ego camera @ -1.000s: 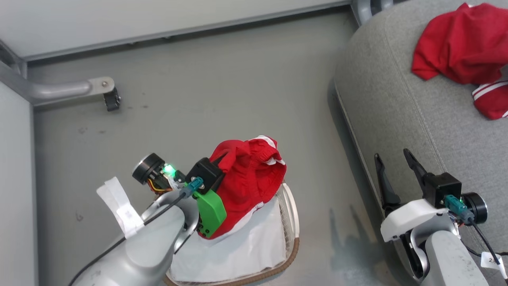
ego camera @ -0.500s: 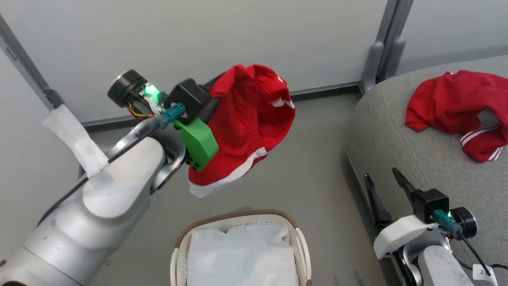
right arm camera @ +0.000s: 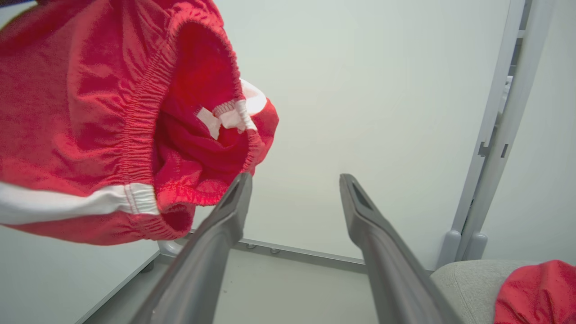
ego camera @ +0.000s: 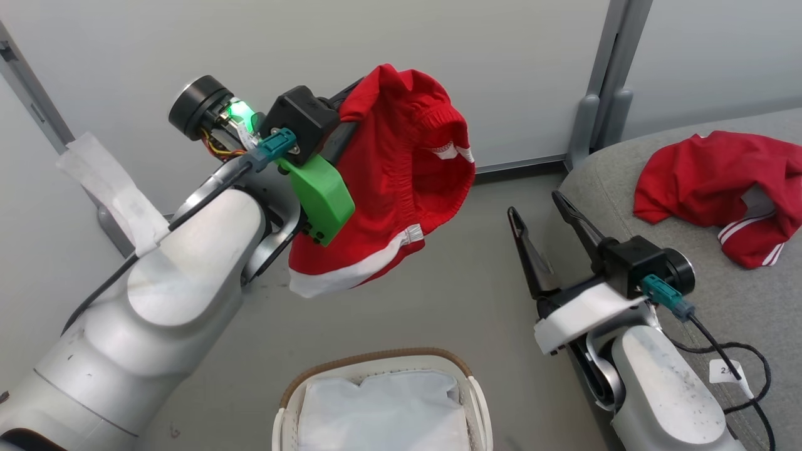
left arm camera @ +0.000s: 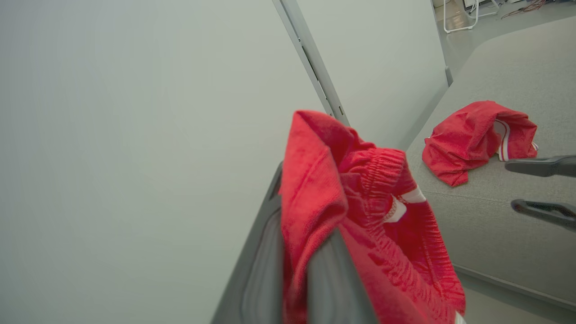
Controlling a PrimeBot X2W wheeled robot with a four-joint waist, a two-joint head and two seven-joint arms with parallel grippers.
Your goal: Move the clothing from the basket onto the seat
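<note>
My left gripper (ego camera: 352, 120) is shut on a red garment (ego camera: 401, 188) with white trim, holding it high in the air above the floor; the cloth hides its fingertips. In the left wrist view the fabric (left arm camera: 382, 234) is pinched between the two fingers (left arm camera: 265, 252). A second red garment (ego camera: 708, 181) lies crumpled on the grey seat (ego camera: 770, 313) at the right. My right gripper (ego camera: 534, 205) stands open and holds nothing beside the seat's edge, just right of the hanging garment (right arm camera: 90, 112). The basket (ego camera: 376, 358) sits below, showing only its white liner (ego camera: 382, 413).
A pale wall panel with a grey upright post (ego camera: 604, 81) stands behind. Grey floor (ego camera: 476, 288) lies between the basket and the seat. A black cable and a tag (ego camera: 727, 369) trail from the right arm over the seat's front.
The left gripper has lifted the red garment out of the basket and high into the air. The right gripper has risen and moved left toward it. The head camera has tilted up.
</note>
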